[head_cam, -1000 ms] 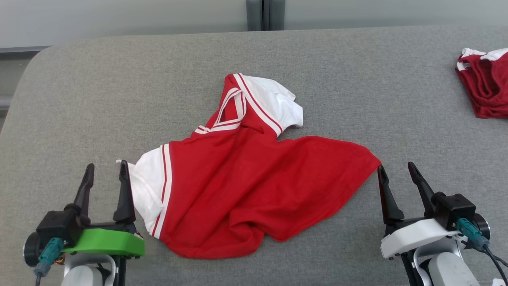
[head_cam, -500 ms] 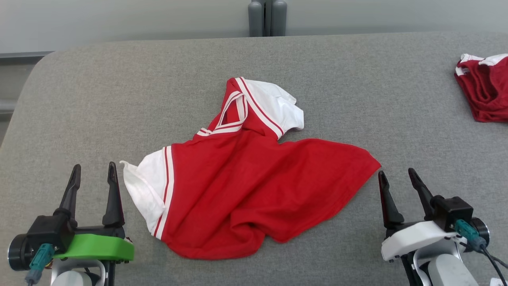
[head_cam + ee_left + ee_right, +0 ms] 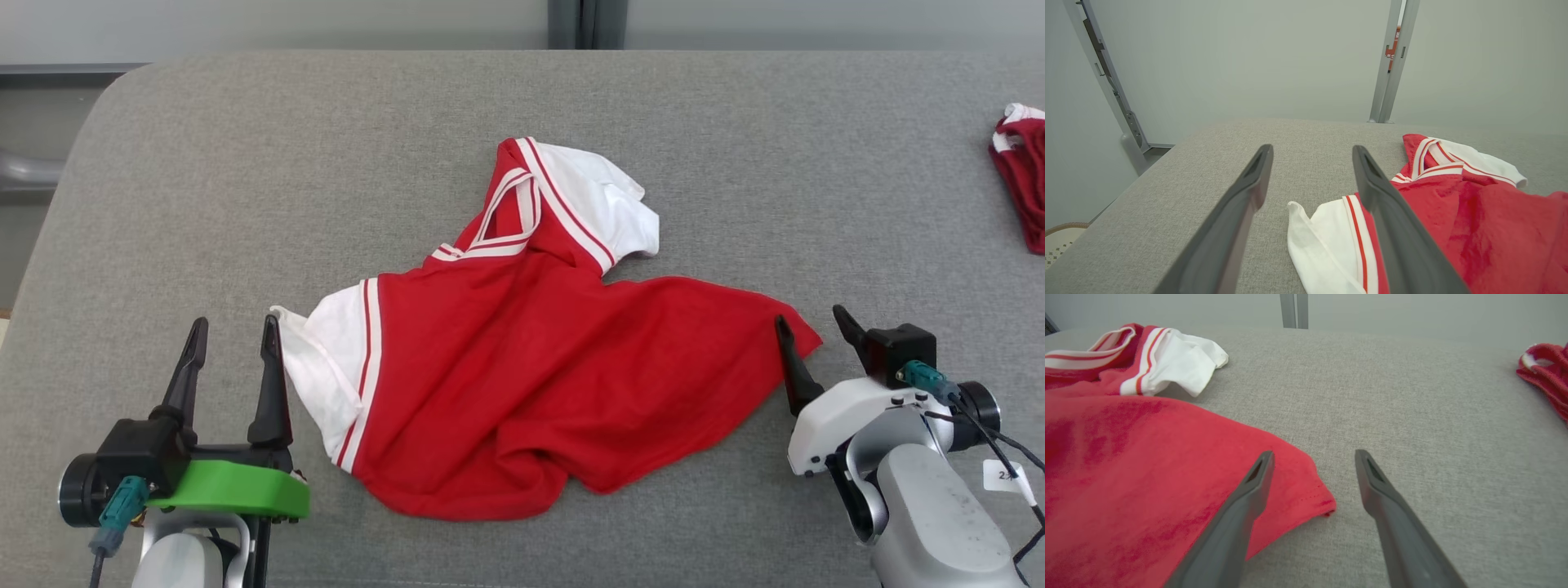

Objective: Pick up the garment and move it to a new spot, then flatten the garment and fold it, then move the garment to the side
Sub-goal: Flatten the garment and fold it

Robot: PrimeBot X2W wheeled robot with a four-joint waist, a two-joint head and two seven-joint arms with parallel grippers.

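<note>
Lying crumpled around the middle of the grey tabletop (image 3: 245, 163), a red jersey (image 3: 522, 367) (image 3: 1474, 212) (image 3: 1126, 457) with white sleeves and a striped V-neck spreads unevenly, its collar toward the far edge and its bunched lower part toward the near edge. One white sleeve (image 3: 326, 367) (image 3: 1323, 241) points to the left edge; the other white sleeve (image 3: 604, 196) (image 3: 1180, 359) is folded up beside the collar. A pointed red hem corner (image 3: 804, 336) (image 3: 1314, 498) reaches toward the right edge.

The left gripper (image 3: 234, 327) (image 3: 1312, 149) sits near the near-left corner with its jaws spread and holding nothing. In the left wrist view the tip of the left-hand sleeve lies in the gap between them.

The right gripper (image 3: 810, 317) (image 3: 1314, 453) is at the hem corner, jaws spread. One finger is over the red cloth, the other over bare tabletop, and the corner's tip lies between them. Whether either finger touches the cloth cannot be told.

A second red-and-white garment (image 3: 1024, 180) (image 3: 1545, 371) lies bunched at the right edge, well apart from the jersey.
</note>
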